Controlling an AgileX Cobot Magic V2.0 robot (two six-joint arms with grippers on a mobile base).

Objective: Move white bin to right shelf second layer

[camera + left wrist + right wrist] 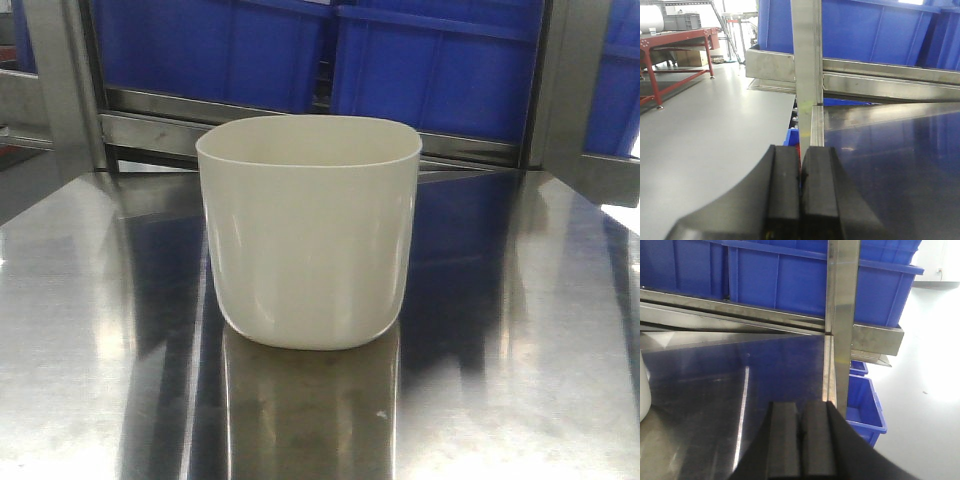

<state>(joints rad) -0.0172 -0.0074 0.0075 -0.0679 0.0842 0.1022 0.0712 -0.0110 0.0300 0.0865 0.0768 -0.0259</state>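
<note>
Exterior front-facing view: the white bin (308,235) stands upright on the steel desk (90,330), with blue crates (430,70) on the rack behind it. Left wrist view: the left fingers (802,165) are pressed together, a steel post (807,50) straight ahead of them and grey floor (705,130) to their left. Right wrist view: the right fingers (800,420) are together too. The bin's edge shows well to their left, and another post (842,315) stands just ahead-right.

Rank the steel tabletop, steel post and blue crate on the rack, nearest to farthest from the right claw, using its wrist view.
1. Steel tabletop, just below the right claw.
2. Steel post, ahead right, at its back corner.
3. Blue crate, behind the post.
</note>
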